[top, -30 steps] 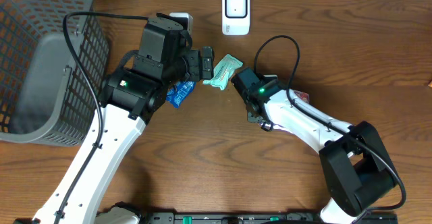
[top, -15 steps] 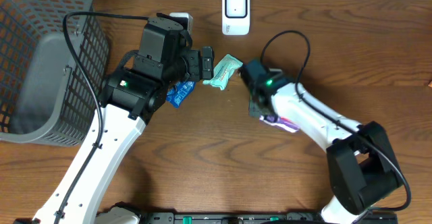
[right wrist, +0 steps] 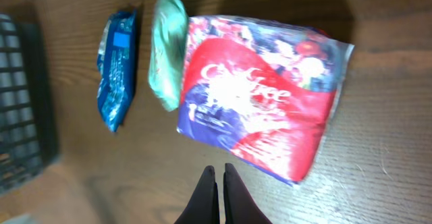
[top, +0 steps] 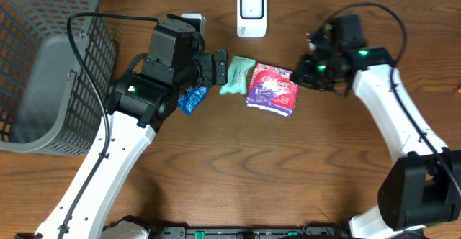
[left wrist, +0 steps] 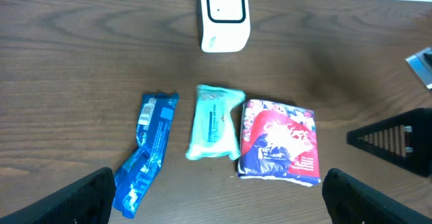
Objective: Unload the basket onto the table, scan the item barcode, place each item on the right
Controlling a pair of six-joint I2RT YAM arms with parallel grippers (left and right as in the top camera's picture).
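Observation:
Three packets lie in a row on the wooden table: a blue one point(top: 191, 98), a mint green one point(top: 236, 75) and a red and purple one point(top: 272, 88). The white barcode scanner point(top: 251, 12) stands behind them at the table's back edge. My left gripper point(left wrist: 216, 200) hovers open above the packets, its fingers wide apart with nothing between them. To the right of the red and purple packet point(right wrist: 260, 102), my right gripper point(right wrist: 217, 171) is shut and holds nothing. The same three packets show in the left wrist view: blue point(left wrist: 147, 150), green point(left wrist: 214, 121), red point(left wrist: 279, 141).
A grey wire basket point(top: 43, 66) fills the left end of the table. A small white block point(top: 193, 21) is part of the left gripper. The left arm's body overhangs the blue packet's left side.
My right arm swung up and to the right, away from the packets, and its jaws closed. The red and purple packet now lies flat beside the green one. The left arm stayed still.

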